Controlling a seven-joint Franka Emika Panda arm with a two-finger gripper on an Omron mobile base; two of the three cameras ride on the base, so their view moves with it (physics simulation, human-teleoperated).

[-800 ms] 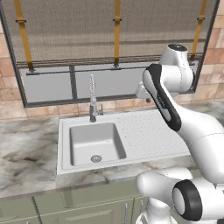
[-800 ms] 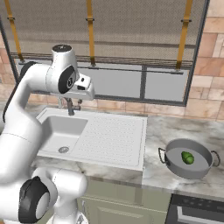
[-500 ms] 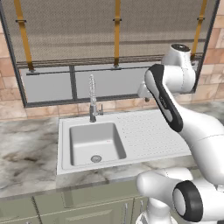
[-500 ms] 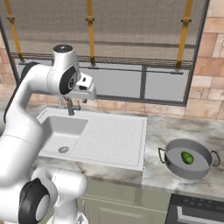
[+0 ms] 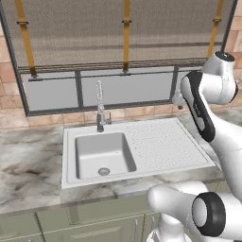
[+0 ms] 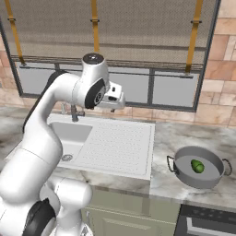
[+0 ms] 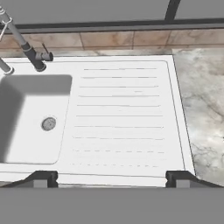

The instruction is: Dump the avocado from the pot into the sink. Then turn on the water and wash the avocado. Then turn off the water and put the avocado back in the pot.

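Observation:
The avocado (image 6: 197, 166), small, dark green and glossy, lies inside the round grey pot (image 6: 184, 173) on the marble counter right of the sink. The sink (image 5: 101, 150) is a light basin with a round drain (image 7: 48, 124) and a ridged drainboard (image 7: 122, 118). Its faucet (image 5: 99, 106) stands at the back rim. My gripper (image 6: 112, 105) hangs high over the back of the drainboard, well left of the pot. In the hand view its two dark fingertips (image 7: 41, 178) stand wide apart, open, with nothing between them.
A window with yellow straps (image 6: 95, 18) runs behind the counter above a tiled wall. An oven front sits under the counter at the lower right, below the pot. Marble counter (image 5: 28, 165) stretches left of the sink.
The arm has swung to the right along the counter, carrying the hand from above the faucet to above the drainboard. The pot and avocado have not moved.

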